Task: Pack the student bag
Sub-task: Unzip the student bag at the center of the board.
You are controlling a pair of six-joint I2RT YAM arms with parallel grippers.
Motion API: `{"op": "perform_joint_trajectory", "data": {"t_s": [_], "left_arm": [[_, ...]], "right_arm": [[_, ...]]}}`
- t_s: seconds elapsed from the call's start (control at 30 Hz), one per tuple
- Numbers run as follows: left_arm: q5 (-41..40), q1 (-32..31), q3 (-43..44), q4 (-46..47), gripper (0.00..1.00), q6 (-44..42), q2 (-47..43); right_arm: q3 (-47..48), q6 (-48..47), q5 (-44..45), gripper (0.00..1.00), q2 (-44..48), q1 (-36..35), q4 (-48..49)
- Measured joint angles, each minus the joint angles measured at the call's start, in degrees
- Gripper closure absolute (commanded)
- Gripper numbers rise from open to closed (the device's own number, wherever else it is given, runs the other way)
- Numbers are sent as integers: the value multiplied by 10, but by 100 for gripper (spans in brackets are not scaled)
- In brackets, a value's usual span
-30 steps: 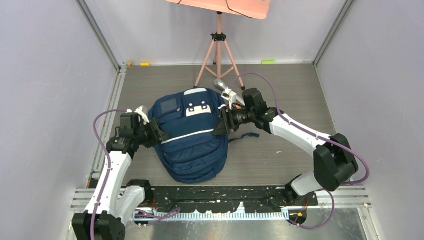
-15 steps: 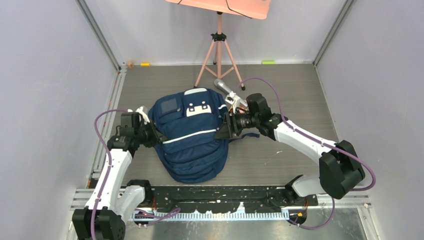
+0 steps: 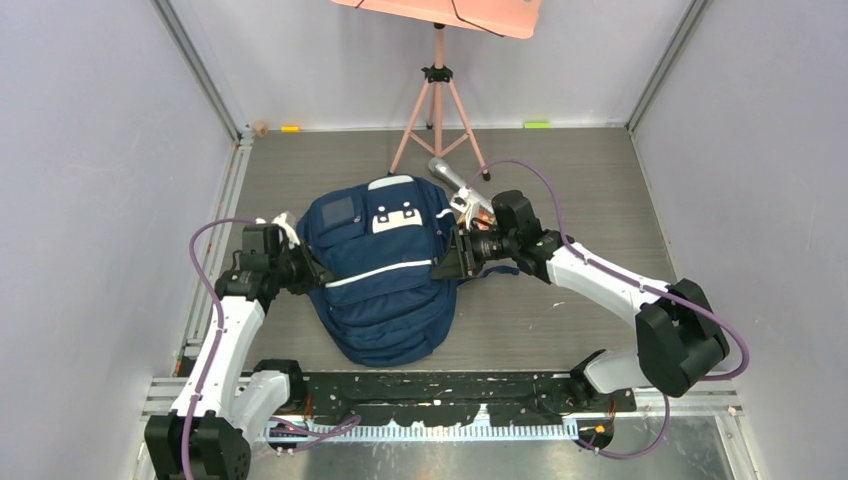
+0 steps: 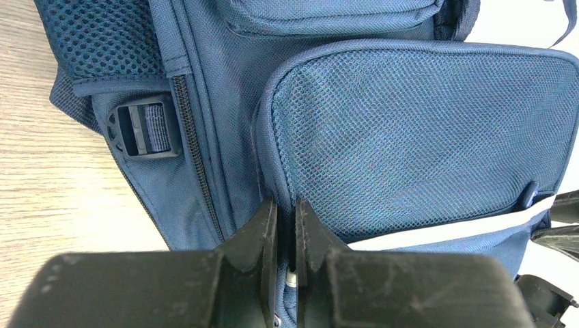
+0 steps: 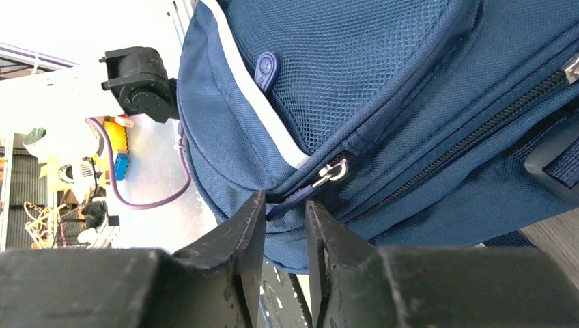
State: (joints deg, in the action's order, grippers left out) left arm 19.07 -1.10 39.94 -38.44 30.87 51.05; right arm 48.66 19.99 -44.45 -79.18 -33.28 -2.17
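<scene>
Student bag (image 3: pixel 385 300): rounded navy mesh-and-weave fabric

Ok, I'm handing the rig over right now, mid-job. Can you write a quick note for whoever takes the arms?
Left jaws: shut, pinching fabric at the left side of the student bag.
Right jaws: narrowly apart around the zipper pull on the bag's right side. A firm grip cannot be confirmed.
Bag: lying front-up on the table, between the two arms.
Done: bag held on the left, pull lined up between the right jaws.
Left: clamp the pull, unzip the compartment, then pack. The zips in view look closed, and nothing has visibly gone in.
</scene>
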Motion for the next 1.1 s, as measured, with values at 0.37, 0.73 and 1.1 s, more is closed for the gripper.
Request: {"op": "perform_joint_trajectory", "data": {"t_s": [0.37,0.73,1.1], "left_arm": [[-4,0,0,0,100,-1,0],[-5,0,0,0,100,3,-11],[-20,0,-15,7,100,21,-37]], "right_arm": [[-14,11,34,97,-3,0,-17],[-44,10,118,99,67,-18,-38],[-44,10,277,100,114,-133,-88]]}}
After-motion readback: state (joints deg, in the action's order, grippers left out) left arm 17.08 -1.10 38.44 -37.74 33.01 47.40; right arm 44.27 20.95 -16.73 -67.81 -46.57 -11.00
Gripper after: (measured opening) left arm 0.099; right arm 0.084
